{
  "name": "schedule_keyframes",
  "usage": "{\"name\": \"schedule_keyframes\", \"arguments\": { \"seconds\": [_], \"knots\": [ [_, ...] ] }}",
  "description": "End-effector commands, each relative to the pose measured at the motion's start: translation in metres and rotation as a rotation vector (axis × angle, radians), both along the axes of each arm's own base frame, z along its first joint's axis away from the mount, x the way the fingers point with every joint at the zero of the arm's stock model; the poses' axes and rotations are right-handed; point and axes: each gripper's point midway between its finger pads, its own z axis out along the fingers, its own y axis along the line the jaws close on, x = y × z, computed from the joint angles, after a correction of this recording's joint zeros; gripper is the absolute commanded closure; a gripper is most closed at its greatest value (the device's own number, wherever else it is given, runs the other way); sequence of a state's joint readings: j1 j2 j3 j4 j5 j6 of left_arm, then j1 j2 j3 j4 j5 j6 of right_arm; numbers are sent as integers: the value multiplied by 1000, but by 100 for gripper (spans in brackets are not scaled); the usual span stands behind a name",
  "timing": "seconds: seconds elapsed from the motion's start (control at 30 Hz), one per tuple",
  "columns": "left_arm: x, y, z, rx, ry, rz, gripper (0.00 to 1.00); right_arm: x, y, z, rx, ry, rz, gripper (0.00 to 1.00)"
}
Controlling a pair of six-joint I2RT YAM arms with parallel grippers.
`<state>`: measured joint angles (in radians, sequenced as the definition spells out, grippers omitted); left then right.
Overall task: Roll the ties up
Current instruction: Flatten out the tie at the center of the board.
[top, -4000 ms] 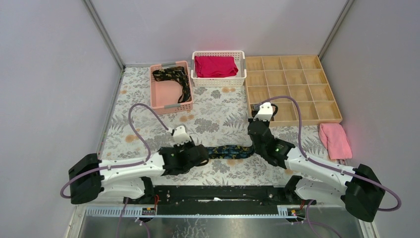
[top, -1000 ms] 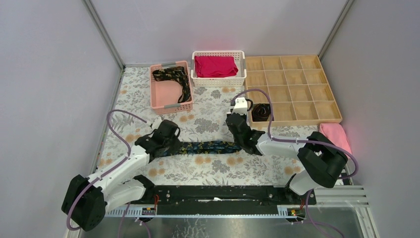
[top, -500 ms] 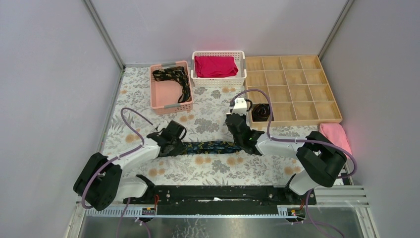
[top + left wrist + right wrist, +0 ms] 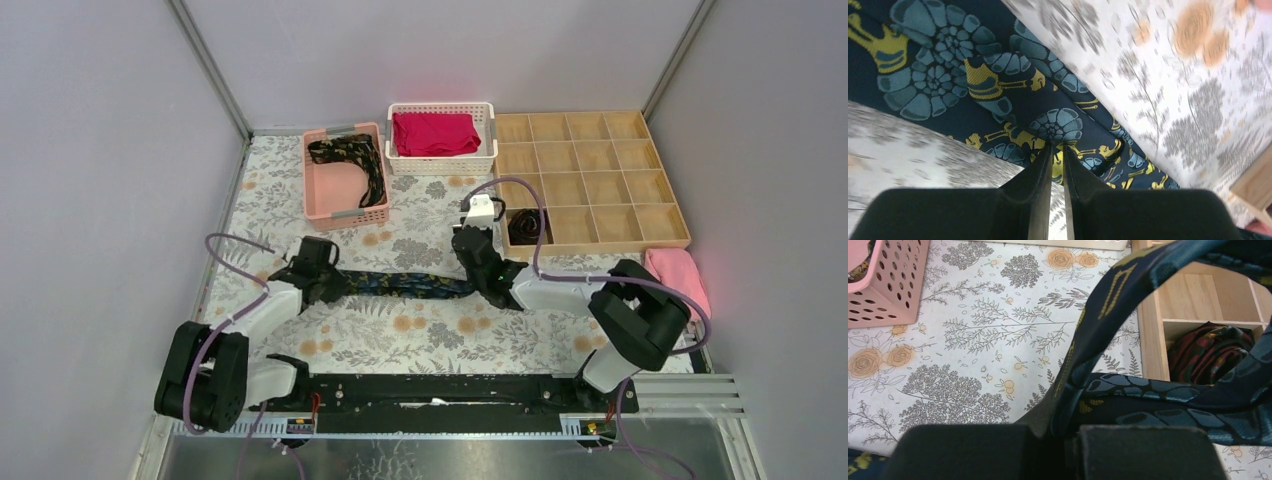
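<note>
A long dark necktie with teal and gold flowers point(image 4: 400, 287) lies stretched across the middle of the overhead frame on the floral-printed surface point(image 4: 420, 340), between the two arms; the left hand point(image 4: 1057, 146) meets its left end, fingers point(image 4: 1040, 185) nearly together with only a thin slit between them, tips against the fabric, and whether any cloth is pinched cannot be told; the right hand point(image 4: 1068, 430) is clamped on the right end, which loops upward out of its closed fingers point(image 4: 1143, 450); a dark rolled tie point(image 4: 527, 224) sits in the lower-left compartment of the wooden divided tray point(image 4: 600, 243), upper right; a dark gold-patterned tie point(image 4: 352, 158) lies in the pink perforated basket point(image 4: 320, 195), upper left of centre
</note>
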<state>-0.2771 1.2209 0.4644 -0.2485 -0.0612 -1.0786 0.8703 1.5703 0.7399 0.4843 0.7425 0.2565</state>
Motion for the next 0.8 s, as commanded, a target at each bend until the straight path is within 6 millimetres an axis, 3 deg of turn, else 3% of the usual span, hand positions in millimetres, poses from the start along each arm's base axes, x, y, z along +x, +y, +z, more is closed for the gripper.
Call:
{"name": "schedule_keyframes", "arguments": {
  "seconds": [0.0,0.2,0.33,0.47,0.67,0.7,0.77],
  "knots": [
    [-35,49,-26,120,133,45,79,20,9,18,26,-57,-39,100],
    [-35,94,-26,135,134,134,79,32,12,3,-14,-36,-62,100],
    [-28,104,-20,133,120,159,79,38,3,-13,-42,12,-97,99],
    [-18,107,-13,140,88,161,79,26,-9,-40,-62,111,-121,98],
    [-18,91,-16,67,57,114,80,1,-24,-78,-69,244,-159,90],
    [-18,89,-16,58,51,107,81,-4,-25,-83,-62,268,-159,88],
    [-18,85,-14,41,35,90,81,-10,-24,-89,-42,302,-156,70]
  ]
}}
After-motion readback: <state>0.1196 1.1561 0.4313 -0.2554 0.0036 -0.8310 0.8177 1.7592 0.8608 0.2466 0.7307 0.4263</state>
